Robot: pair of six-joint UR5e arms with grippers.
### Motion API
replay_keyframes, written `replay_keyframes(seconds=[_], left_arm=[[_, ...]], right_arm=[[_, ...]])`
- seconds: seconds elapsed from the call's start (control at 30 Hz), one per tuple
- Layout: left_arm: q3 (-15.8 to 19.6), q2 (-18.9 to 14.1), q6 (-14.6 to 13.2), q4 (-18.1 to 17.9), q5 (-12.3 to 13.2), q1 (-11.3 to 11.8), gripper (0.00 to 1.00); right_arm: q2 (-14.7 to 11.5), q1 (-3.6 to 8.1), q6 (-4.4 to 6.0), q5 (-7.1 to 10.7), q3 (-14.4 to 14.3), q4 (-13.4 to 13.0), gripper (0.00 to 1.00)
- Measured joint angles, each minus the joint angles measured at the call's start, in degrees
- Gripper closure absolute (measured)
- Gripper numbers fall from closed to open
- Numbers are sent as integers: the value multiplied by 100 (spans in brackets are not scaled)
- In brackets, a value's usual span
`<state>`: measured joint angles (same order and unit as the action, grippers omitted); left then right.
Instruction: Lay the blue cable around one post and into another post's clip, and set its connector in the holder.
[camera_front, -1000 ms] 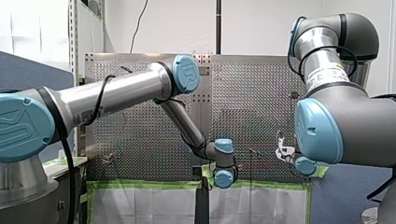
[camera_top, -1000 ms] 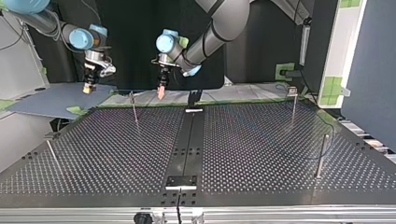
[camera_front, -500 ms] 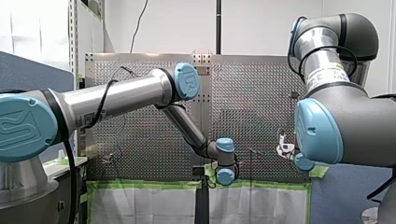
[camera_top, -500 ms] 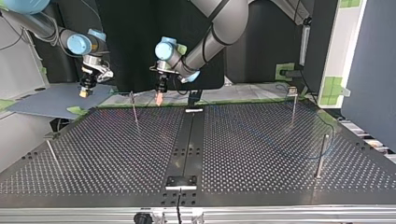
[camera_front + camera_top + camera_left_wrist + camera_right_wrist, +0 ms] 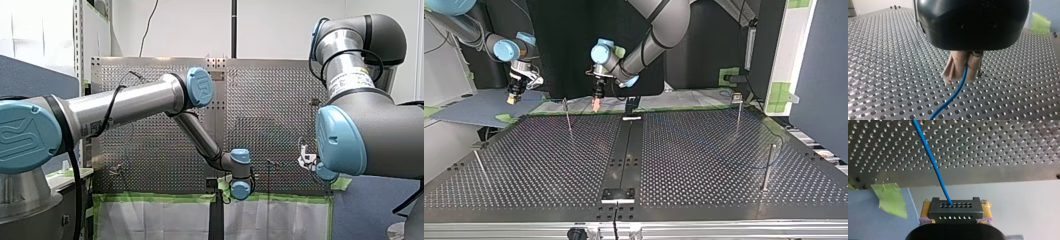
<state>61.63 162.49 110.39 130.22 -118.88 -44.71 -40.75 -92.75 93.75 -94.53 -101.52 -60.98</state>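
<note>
Both grippers are clenched near the perforated metal table's (image 5: 704, 150) arm-side edge: my left gripper (image 5: 961, 78) pinches the blue cable (image 5: 953, 95), my right gripper (image 5: 514, 97) clamps its black multi-hole connector (image 5: 955, 213). Routing seems unstarted; next, loop the cable round a metal post (image 5: 568, 117).

My left gripper (image 5: 962, 76) is pinching the blue cable (image 5: 952, 96) between its beige pads (image 5: 956, 65), which are pressing closed on it. The cable is trailing from the fingertips over the perforated table (image 5: 893, 65). A thin post (image 5: 914, 11) is standing well beyond the gripper, and green tape (image 5: 1040, 22) is showing past the table's far edge.
</note>
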Motion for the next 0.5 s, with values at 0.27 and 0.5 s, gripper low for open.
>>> replay_keyframes(seconds=[0.27,0.5], left_arm=[[-6,-3,44,11,-44,-25,100],[-5,-4,23,67,-81,-75,100]], right_arm=[[2,25,126,-148,1,-29,100],[6,144,202,-174,4,6,100]])
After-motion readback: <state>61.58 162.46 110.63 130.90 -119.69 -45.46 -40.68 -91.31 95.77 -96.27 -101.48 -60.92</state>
